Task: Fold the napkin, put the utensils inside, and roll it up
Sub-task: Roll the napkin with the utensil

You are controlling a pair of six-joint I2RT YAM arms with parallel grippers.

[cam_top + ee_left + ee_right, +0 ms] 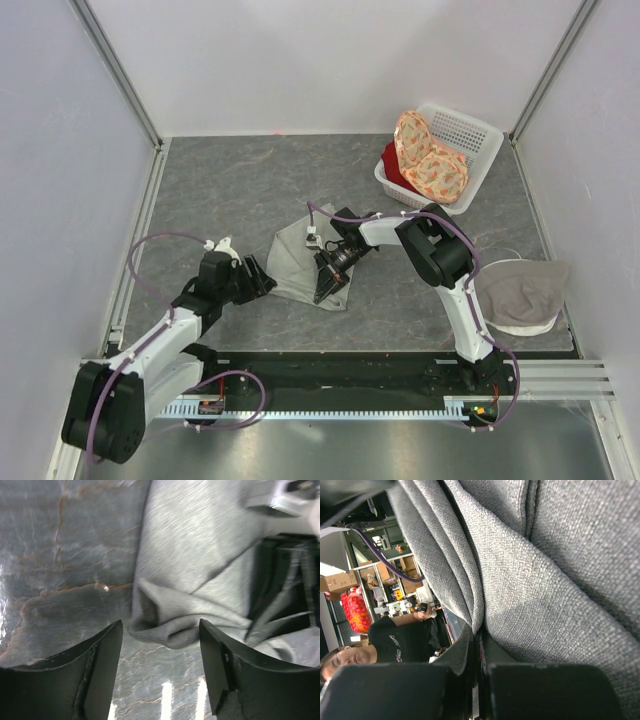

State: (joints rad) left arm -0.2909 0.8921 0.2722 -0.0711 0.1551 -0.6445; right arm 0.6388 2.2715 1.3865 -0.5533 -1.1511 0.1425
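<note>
The napkin (295, 262) lies rumpled mid-frame on the table (220, 180), its folding barely begun. The right claw (323, 290) pinches its lower right edge. The left claw (262, 282) stands open beside its left corner. No fork shows, so placing and rolling remain.

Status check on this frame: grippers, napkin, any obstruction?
Right gripper shut on napkin, fold pinched. Left gripper open, facing its bunched corner. No fork in view; nothing blocks the left gripper.

Napkin (290, 262) partly beneath right gripper (326, 288) (top view)
</note>
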